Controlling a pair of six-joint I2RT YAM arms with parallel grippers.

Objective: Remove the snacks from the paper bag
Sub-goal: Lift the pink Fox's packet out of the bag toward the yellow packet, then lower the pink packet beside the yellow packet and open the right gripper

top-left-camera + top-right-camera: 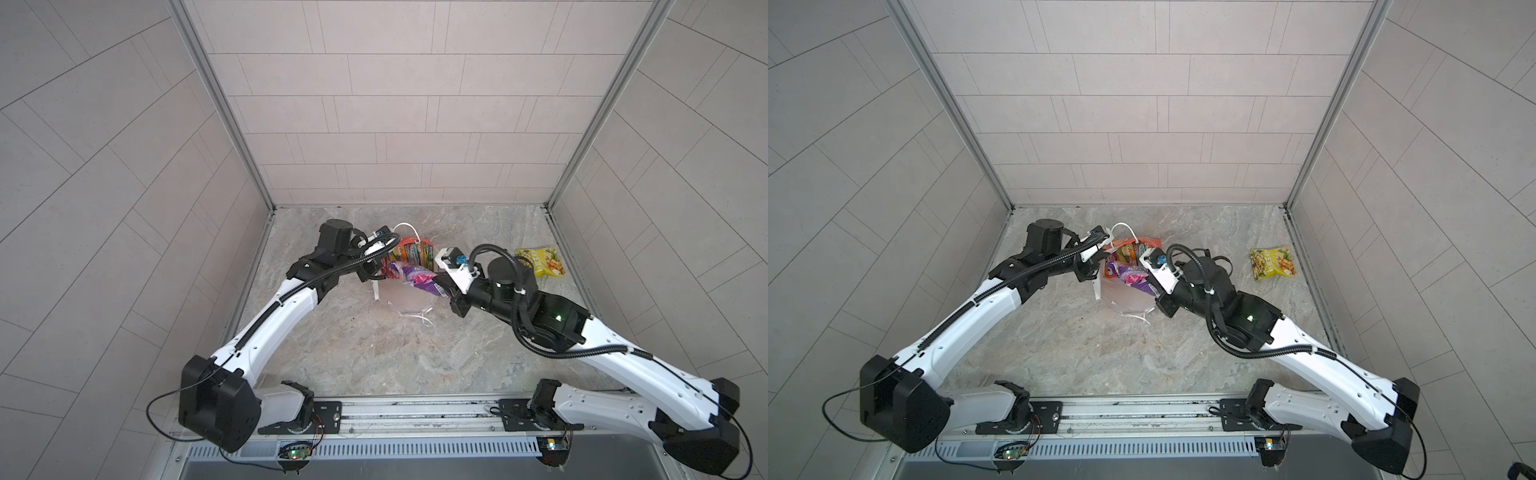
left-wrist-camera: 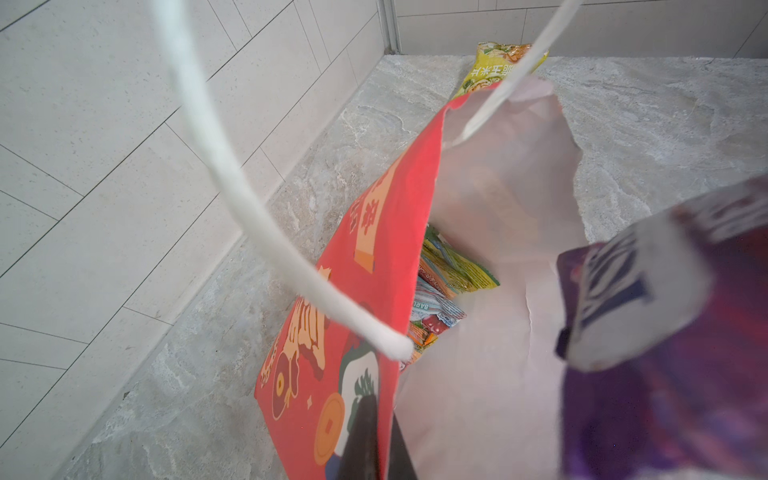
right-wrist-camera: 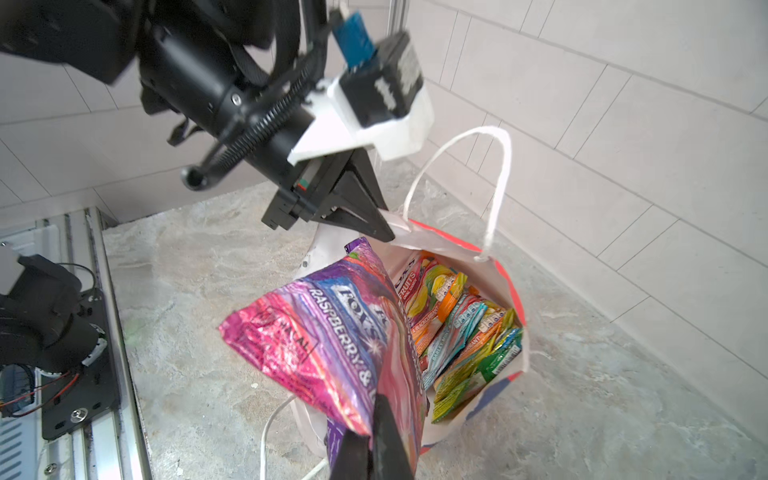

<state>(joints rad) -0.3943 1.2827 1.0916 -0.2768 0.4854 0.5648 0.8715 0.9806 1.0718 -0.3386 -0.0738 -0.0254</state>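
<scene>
The red paper bag [image 1: 399, 299] [image 1: 1125, 299] stands open mid-table, white inside. My left gripper [image 2: 382, 415] is shut on its red wall [image 2: 374, 249] at the rim, one finger outside and one inside; the right wrist view shows that gripper [image 3: 386, 232] pinching the rim. My right gripper [image 3: 370, 440] is shut on a purple-pink packet [image 3: 332, 332] [image 1: 411, 276] [image 1: 1129, 274], held tilted over the bag's mouth. Several more snacks [image 3: 465, 332] [image 2: 444, 282], orange, green and teal, stand packed inside. A yellow-green packet [image 1: 540, 262] [image 1: 1273, 262] lies on the table at the right.
White cord handles [image 2: 232, 178] [image 3: 498, 187] loop up from the bag's rim, and another cord [image 1: 419, 319] trails on the marble table. Tiled walls close in the left, right and back. The arms' base rail [image 1: 415, 415] runs along the front edge.
</scene>
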